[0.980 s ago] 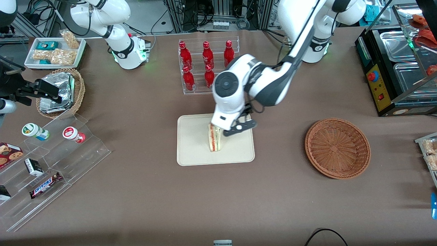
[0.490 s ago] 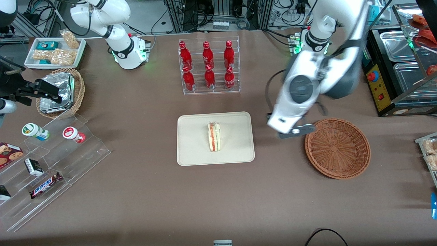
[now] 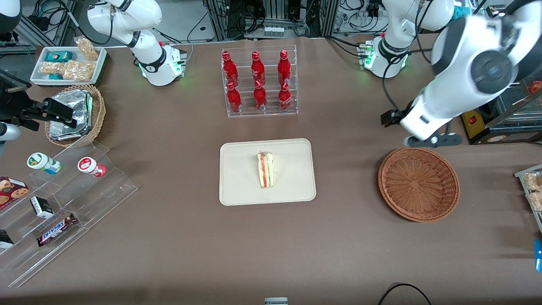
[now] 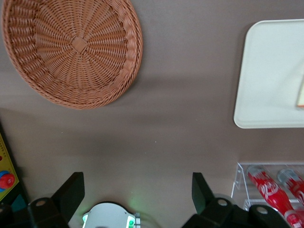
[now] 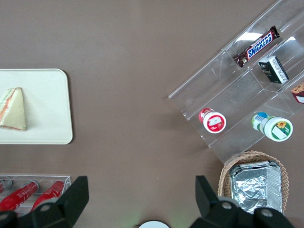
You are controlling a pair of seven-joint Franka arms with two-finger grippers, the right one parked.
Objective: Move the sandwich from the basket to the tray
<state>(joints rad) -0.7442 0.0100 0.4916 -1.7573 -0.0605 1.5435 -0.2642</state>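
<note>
Wicker basket (image 3: 418,184) lies empty, sandwich (image 3: 265,170) rests on the tray (image 3: 237,186), and the gripper (image 4: 137,192), jaws apart above bare table beyond the basket's farther rim, risks little if it descends.

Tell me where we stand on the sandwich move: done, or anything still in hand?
Looks done. The sandwich lies on the tray, and the basket holds nothing. Nothing is in hand: the pincer is open and carries nothing, raised above the table just off the basket's rim, on the side farther from the front camera. Nothing of the move seems left, apart perhaps from parking the arm.
</note>
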